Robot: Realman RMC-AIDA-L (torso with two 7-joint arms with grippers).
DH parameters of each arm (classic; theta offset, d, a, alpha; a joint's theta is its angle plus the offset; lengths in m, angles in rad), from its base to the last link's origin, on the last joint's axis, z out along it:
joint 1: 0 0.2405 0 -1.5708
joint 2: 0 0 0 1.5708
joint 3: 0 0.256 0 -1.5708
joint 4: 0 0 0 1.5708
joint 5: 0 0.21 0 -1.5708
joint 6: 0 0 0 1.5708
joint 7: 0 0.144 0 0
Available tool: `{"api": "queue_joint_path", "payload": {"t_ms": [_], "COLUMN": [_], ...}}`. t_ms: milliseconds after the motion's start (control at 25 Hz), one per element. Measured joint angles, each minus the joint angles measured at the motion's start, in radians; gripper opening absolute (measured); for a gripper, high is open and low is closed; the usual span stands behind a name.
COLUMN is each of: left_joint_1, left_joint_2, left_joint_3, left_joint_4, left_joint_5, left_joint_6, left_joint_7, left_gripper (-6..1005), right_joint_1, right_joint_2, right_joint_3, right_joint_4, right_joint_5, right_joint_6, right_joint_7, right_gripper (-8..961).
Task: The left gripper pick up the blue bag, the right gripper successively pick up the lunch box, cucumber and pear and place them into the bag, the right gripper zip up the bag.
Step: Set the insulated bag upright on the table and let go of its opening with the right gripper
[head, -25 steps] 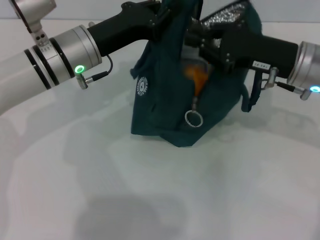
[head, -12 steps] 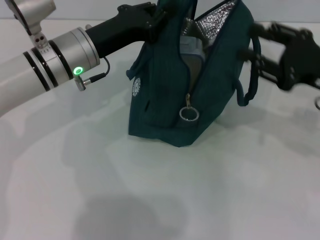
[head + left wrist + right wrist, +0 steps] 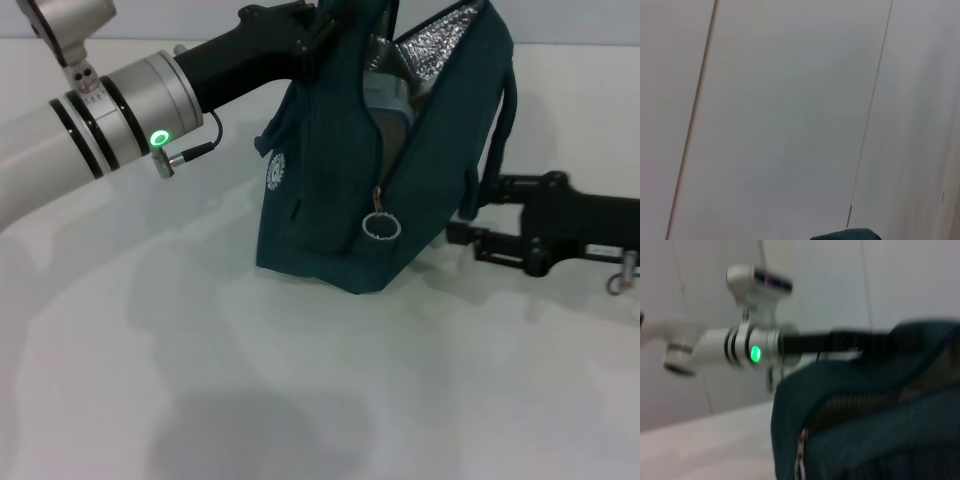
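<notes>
The blue bag [image 3: 340, 190] stands on the white counter [image 3: 300, 400], its top gaping so the silver lining and the lunch box [image 3: 385, 95] inside show. The zipper's ring pull [image 3: 381, 227] hangs down the front seam. The left gripper [image 3: 300, 35] reaches in at the bag's upper left edge, fingers pinching the fabric there. The right gripper [image 3: 470, 222] lies low just right of the bag, fingers spread, near the dangling handle [image 3: 497, 150].

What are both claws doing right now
Left claw: shut on the blue bag.
Right claw: open, empty, beside the bag.
</notes>
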Motion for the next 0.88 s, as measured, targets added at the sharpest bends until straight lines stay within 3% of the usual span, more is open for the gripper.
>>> {"api": "queue_joint_path", "payload": {"t_ms": [80, 240, 360, 480, 680, 800, 880], "left_joint_1": [0.000, 0.003, 0.006, 0.008, 0.016, 0.024, 0.063], "left_joint_2": [0.000, 0.000, 0.000, 0.000, 0.000, 0.001, 0.005], "left_joint_3": [0.000, 0.000, 0.000, 0.000, 0.000, 0.005, 0.026], "left_joint_4": [0.000, 0.000, 0.000, 0.000, 0.000, 0.000, 0.005], "left_joint_5": [0.000, 0.000, 0.000, 0.000, 0.002, 0.007, 0.009], "left_joint_6": [0.000, 0.001, 0.001, 0.001, 0.008, 0.020, 0.114], "left_joint_7": [0.000, 0.001, 0.006, 0.022, 0.037, 0.064, 0.143], "left_gripper": [113, 113, 113, 113, 114, 114, 114], "right_joint_1": [0.016, 0.022, 0.001, -0.044, -0.061, -0.057, -0.050], "right_joint_2": [0.017, 0.025, 0.025, 0.027, 0.027, 0.026, 0.019], "right_joint_3": [0.000, -0.002, 0.008, 0.031, 0.036, 0.039, 0.039], "right_joint_4": [-0.005, -0.008, -0.031, -0.057, -0.031, -0.017, -0.017], "right_joint_5": [-0.047, -0.070, -0.053, 0.035, 0.237, 0.315, 0.331], "right_joint_6": [0.026, 0.036, 0.030, 0.025, 0.016, 0.014, 0.006], "right_joint_7": [0.012, 0.013, 0.002, -0.059, -0.150, -0.184, -0.183], "right_gripper": [511, 490, 374, 259, 71, 69, 68]}}
